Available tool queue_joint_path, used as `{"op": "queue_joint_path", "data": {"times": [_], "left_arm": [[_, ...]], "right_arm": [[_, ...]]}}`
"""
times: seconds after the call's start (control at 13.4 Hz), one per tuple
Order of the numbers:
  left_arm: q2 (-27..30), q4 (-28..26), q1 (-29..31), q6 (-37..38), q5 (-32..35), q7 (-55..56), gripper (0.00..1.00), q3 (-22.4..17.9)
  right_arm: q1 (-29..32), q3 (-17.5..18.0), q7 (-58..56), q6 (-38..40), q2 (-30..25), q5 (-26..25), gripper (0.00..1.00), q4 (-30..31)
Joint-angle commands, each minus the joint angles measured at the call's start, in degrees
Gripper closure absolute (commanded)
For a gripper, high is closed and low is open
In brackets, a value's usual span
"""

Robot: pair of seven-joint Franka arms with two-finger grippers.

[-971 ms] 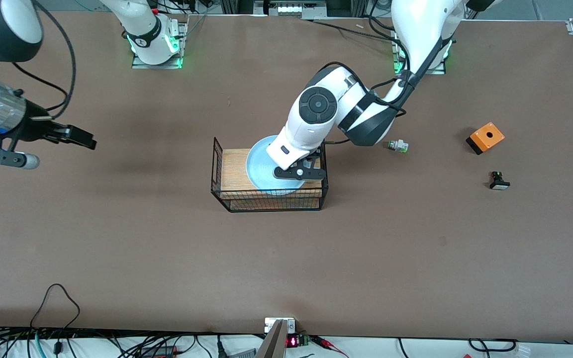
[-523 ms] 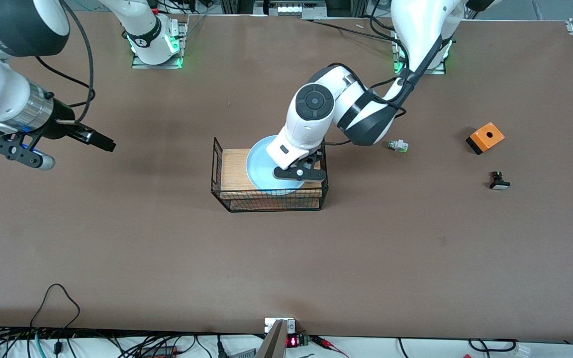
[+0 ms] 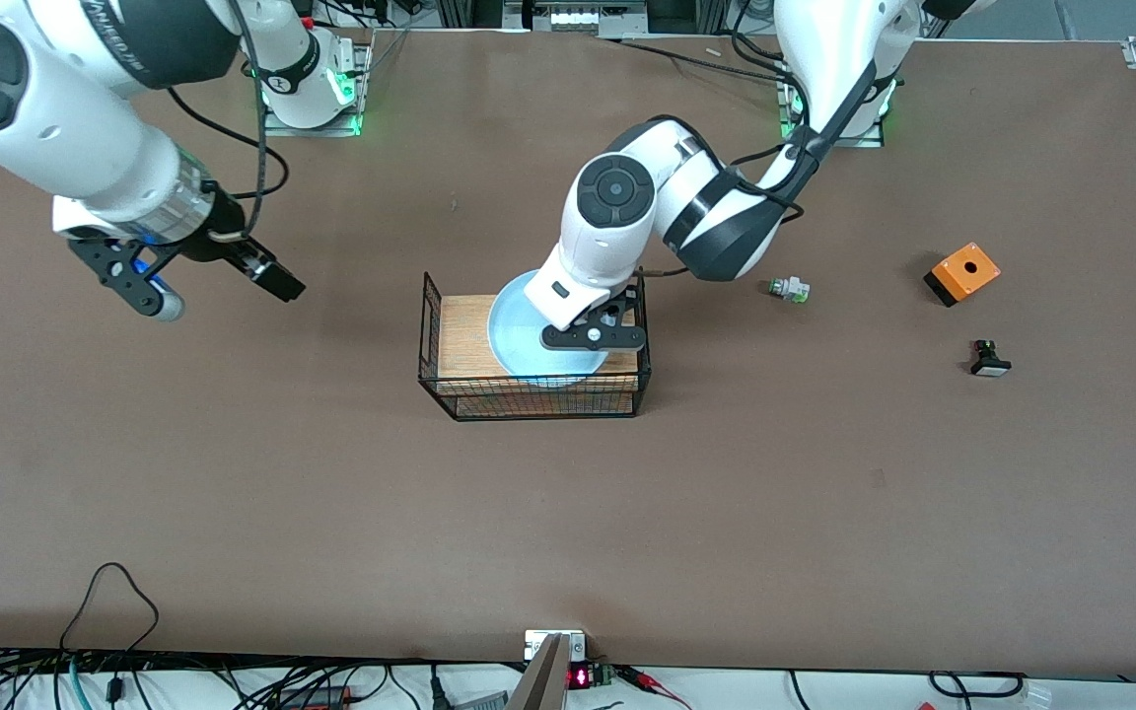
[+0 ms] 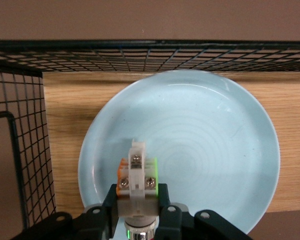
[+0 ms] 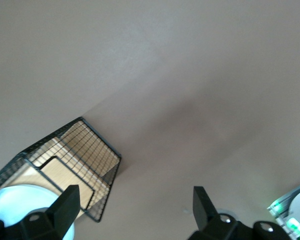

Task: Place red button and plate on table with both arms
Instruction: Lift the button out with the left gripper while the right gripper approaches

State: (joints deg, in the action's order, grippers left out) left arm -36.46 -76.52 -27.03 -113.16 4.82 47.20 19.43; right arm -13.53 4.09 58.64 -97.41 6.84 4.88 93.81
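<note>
Pinching the red button [image 4: 136,175] over the plate [image 4: 200,145] on the rack [image 3: 460,340]: left gripper [image 4: 137,207], seen only at its wrist | right gripper [image 3: 267,276] spread above brown table [image 3: 331,493]

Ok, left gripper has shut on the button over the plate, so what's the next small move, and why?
Probably lift straight up. The left gripper is shut on the red button, which sits low over the plate on the wire rack. Rising first should clear the rim and mesh before carrying it to the table. The right gripper, open, hangs over the brown table.
</note>
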Motion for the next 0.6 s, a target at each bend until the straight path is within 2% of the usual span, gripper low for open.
{"op": "queue_joint_path", "data": {"times": [0.0,0.22,0.52], "left_arm": [[3.15,0.40,-0.30,3.90,0.63,1.49,1.00,0.08],[5.44,3.55,0.14,9.34,0.63,0.97,1.00,0.08],[5.44,12.69,0.75,20.07,0.63,0.53,1.00,-0.01]], "right_arm": [[0.26,-0.31,2.00,0.03,0.98,3.64,0.00,-1.44],[-1.31,-0.31,4.01,-0.23,1.15,3.65,0.00,-1.53],[-6.41,-0.31,20.16,-5.06,3.43,3.56,0.00,-2.75]]}}
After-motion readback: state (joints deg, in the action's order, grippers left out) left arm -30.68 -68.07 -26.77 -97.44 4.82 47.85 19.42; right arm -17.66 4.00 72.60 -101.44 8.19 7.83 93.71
